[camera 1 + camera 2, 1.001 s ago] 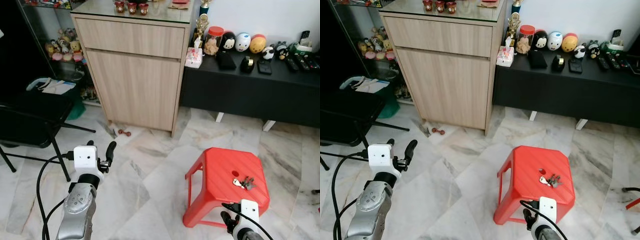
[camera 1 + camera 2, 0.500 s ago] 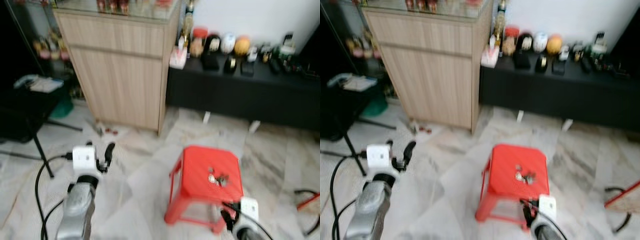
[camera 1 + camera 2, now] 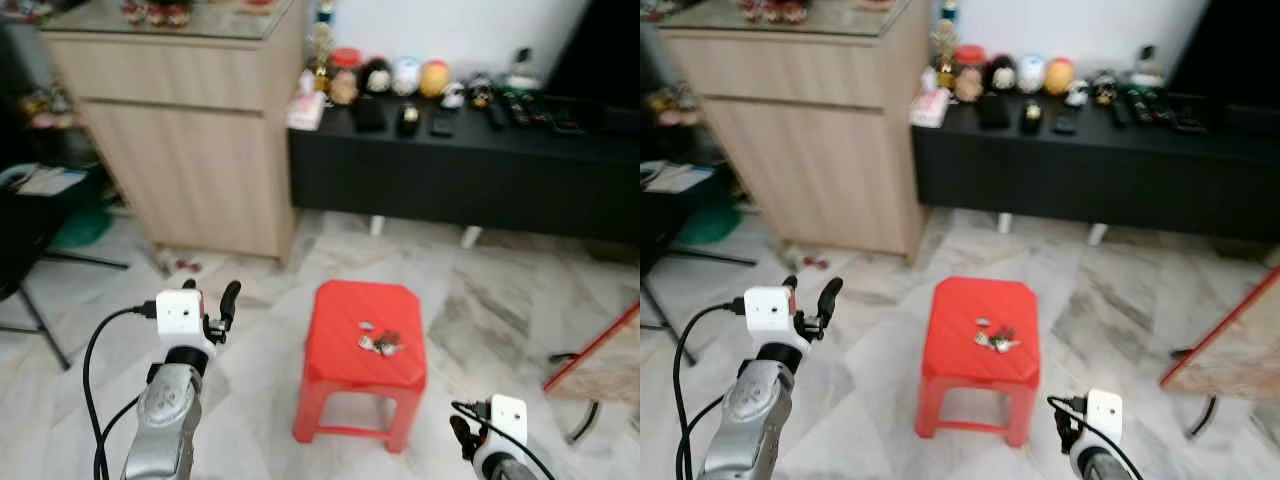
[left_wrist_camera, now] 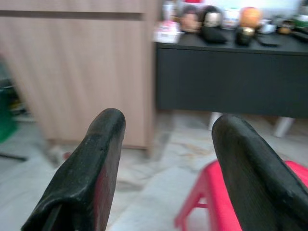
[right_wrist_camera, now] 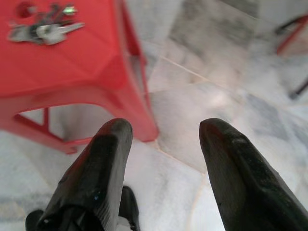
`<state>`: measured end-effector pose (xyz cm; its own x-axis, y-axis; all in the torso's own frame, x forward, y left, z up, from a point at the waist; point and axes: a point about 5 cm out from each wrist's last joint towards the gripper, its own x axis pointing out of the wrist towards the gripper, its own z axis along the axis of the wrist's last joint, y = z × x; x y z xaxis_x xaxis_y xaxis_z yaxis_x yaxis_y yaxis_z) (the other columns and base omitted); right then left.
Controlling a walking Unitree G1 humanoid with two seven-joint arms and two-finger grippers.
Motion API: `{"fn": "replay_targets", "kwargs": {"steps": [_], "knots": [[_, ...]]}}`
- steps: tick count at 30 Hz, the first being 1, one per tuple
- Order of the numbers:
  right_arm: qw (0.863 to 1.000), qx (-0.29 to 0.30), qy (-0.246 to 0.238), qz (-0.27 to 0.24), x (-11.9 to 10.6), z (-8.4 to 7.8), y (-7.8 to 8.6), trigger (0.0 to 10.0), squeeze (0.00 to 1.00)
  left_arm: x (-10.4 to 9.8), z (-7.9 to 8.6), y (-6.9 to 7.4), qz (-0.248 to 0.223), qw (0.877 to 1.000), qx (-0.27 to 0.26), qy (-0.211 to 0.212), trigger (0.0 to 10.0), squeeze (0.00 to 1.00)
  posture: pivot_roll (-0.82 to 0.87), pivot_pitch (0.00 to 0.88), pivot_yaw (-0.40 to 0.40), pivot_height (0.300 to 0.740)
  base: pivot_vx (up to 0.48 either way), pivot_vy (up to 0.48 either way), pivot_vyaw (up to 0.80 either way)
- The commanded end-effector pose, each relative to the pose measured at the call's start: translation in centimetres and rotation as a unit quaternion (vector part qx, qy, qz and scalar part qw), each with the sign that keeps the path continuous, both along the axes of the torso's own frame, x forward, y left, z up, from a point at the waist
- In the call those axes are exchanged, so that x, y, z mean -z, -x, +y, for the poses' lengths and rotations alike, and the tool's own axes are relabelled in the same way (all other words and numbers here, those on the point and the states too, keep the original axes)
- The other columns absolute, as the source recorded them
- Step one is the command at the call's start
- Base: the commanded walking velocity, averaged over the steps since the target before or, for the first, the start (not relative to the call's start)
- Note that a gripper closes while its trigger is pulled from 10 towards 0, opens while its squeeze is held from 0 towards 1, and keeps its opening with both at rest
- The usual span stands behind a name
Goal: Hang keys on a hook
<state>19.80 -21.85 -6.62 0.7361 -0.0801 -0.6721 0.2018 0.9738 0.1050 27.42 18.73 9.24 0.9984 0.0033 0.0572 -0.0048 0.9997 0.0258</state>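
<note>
A bunch of keys (image 3: 377, 343) lies on top of a red plastic stool (image 3: 362, 365) standing on the marble floor in front of me. In the right wrist view the keys (image 5: 42, 27) lie near the middle of the stool's seat (image 5: 72, 57). My left gripper (image 3: 208, 303) is raised to the left of the stool, open, with nothing between its fingers (image 4: 91, 168). My right gripper (image 5: 161, 144) hangs low to the right of the stool, open and empty, above the floor tiles.
A wooden cabinet (image 3: 190, 140) stands at the back left. A low black bench (image 3: 470, 165) with figurines and remotes runs along the back wall. A black chair frame (image 3: 30, 290) is at the far left. A red-edged board (image 3: 600, 355) with a black leg lies at the right.
The whole scene has shifted left in the picture: the camera has turned to the right. The stool with the keys now sits near the centre. Both grippers keep about the same place in the picture.
</note>
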Motion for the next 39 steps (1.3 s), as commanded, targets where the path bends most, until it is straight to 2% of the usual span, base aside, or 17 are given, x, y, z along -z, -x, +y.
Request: {"fn": "replay_targets", "kwargs": {"steps": [1, 8, 10, 12, 13, 14, 16, 19, 22, 25, 26, 27, 29, 33, 39], "knots": [[1.0, 0.0, -0.006, -0.006, 0.0, 0.1, 0.2, 10.0, 0.0, 0.1, 0.0, 0.0, 0.003, 1.0, -0.002, 0.001, 10.0, 0.0, -0.1, 0.069, -0.037, 0.74, 0.0, 0.0, -0.77], [0.999, -0.007, -0.016, -0.033, -0.2, 0.4, -0.1, 10.0, 0.0, 0.0, 0.0, -0.1, 0.001, 1.0, -0.003, 0.002, 10.0, 0.0, -0.11, 0.065, -0.031, 0.74, 0.0, 0.0, -0.17], [0.996, -0.02, -0.011, -0.089, -2.9, 0.9, -4.5, 10.0, 0.0, 0.0, 0.1, -0.1, 0.0, 1.0, -0.004, 0.002, 10.0, 0.0, -0.11, 0.063, -0.029, 0.74, 0.0, 0.0, 0.0], [0.991, -0.033, -0.005, -0.128, -5.0, 1.4, -7.3, 10.0, 0.0, 0.0, 0.2, 0.0, -0.001, 1.0, -0.008, 0.003, 10.0, 0.0, -0.11, 0.061, -0.027, 0.74, 0.0, 0.0, 0.0], [0.988, -0.044, 0.0, -0.148, -5.8, 1.7, -8.2, 10.0, 0.0, -0.1, 0.3, 0.0, -0.003, 1.0, -0.013, 0.004, 10.0, 0.0, -0.11, 0.057, -0.028, 0.74, 0.0, 0.0, 0.0], [0.988, -0.044, 0.0, -0.148, -5.8, 1.7, -8.2, 10.0, 0.0, -0.1, 0.3, 0.0, -0.003, 1.0, -0.013, 0.004, 10.0, 0.0, -0.11, 0.057, -0.028, 0.74, 0.0, 0.0, 0.0], [0.977, -0.087, 0.013, -0.197, -7.2, 2.4, -9.2, 10.0, 0.0, -0.2, 0.6, 0.4, -0.007, 1.0, -0.024, 0.011, 10.0, 0.0, -0.13, 0.053, -0.031, 0.74, 0.0, 0.0, 0.0], [0.963, -0.076, 0.021, -0.256, -8.7, 2.3, -9.9, 10.0, 0.0, -0.5, 0.8, 0.8, -0.013, 0.999, -0.03, 0.012, 10.0, 0.0, -0.12, 0.05, -0.035, 0.74, 0.0, 0.0, 0.0], [0.948, -0.071, 0.035, -0.308, -10.3, 2.0, -10.1, 10.0, 0.0, -0.4, 1.0, 1.1, -0.014, 0.999, -0.032, 0.012, 10.0, 0.0, -0.13, 0.046, -0.036, 0.74, 0.0, 0.0, 0.0], [0.939, -0.071, 0.057, -0.331, -11.3, 1.7, -9.9, 10.0, 0.0, -0.3, 1.1, 1.5, -0.013, 0.999, -0.032, 0.012, 10.0, 0.0, -0.13, 0.042, -0.035, 0.74, 0.0, 0.0, 0.0], [0.929, -0.06, 0.069, -0.358, -12.3, 1.3, -9.5, 10.0, 0.0, -0.1, 1.1, 1.9, -0.01, 0.999, -0.037, 0.02, 10.0, 0.0, -0.14, 0.035, -0.036, 0.74, 0.0, 0.0, 0.0], [0.929, -0.06, 0.069, -0.358, -12.3, 1.3, -9.5, 10.0, 0.0, -0.1, 1.1, 1.9, -0.01, 0.999, -0.037, 0.02, 10.0, 0.0, -0.14, 0.035, -0.036, 0.74, 0.0, 0.0, 0.0], [0.913, -0.06, 0.074, -0.397, -13.9, 1.4, -8.2, 10.0, 0.0, -0.1, 1.0, 2.5, -0.007, 0.999, -0.039, 0.031, 10.0, 0.0, -0.14, 0.031, -0.037, 0.74, 0.0, 0.0, 0.0], [0.909, -0.07, 0.089, -0.4, -14.5, 1.4, -7.1, 10.0, 0.0, 0.0, 0.5, 2.9, -0.006, 0.999, -0.032, 0.038, 10.0, 0.0, -0.15, 0.025, -0.04, 0.74, 0.0, 0.0, 0.0], [0.922, -0.074, 0.085, -0.371, -13.9, 1.0, -6.8, 10.0, 0.0, -0.2, 0.5, 2.6, -0.009, 0.999, -0.03, 0.037, 10.0, 0.0, -0.11, 0.015, -0.056, 0.74, 0.0, 0.0, 0.0]]}}
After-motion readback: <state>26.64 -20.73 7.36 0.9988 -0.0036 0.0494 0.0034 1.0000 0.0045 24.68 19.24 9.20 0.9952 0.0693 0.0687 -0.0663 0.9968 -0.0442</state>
